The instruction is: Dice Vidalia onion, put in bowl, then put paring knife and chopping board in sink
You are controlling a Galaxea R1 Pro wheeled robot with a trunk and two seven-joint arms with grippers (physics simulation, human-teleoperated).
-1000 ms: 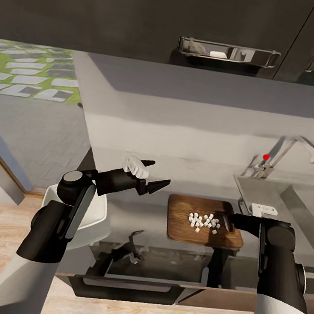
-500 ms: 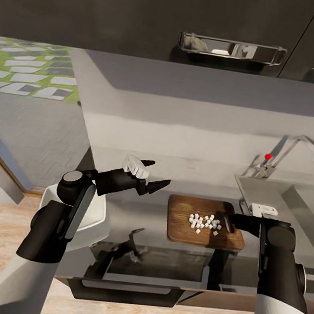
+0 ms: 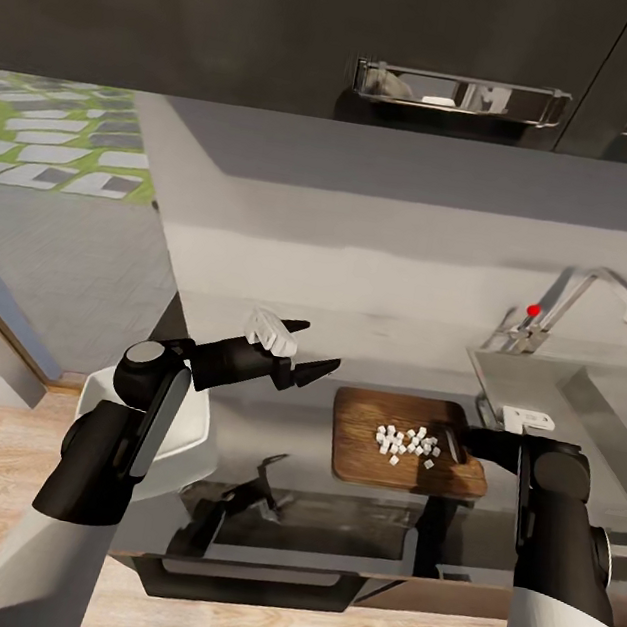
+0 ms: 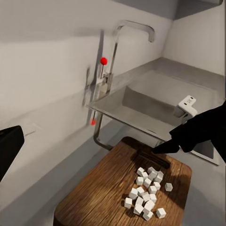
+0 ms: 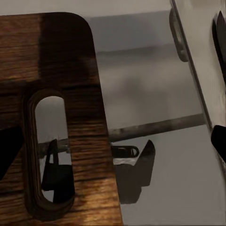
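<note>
On the glossy grey countertop [image 3: 286, 426], from the head view, the dark brown chopping board [image 3: 362, 453] lay flat with its long axis running left to right and a heap of white diced onion [image 3: 406, 443] near its middle. Left gripper [image 3: 306, 349] hovered left of the board, fingers spread and holding nothing. Right gripper [image 3: 457, 443] sat low at the board's right end; whether it gripped anything, I could not tell. The white bowl [image 3: 196, 427] stood near the left arm, partly hidden behind it. The sink [image 3: 525, 383] lay far right, under the chrome tap [image 3: 589, 297].

Through the left wrist view, the board [image 4: 94, 197] showed streaked wood grain, cubes [image 4: 146, 193] clustered short of the sink end, with the steel basin [image 4: 155, 103] just beyond.

Over on the right wrist view, the board's slot handle [image 5: 49, 150] showed close up, with glossy worktop [image 5: 155, 94] beside it.
</note>
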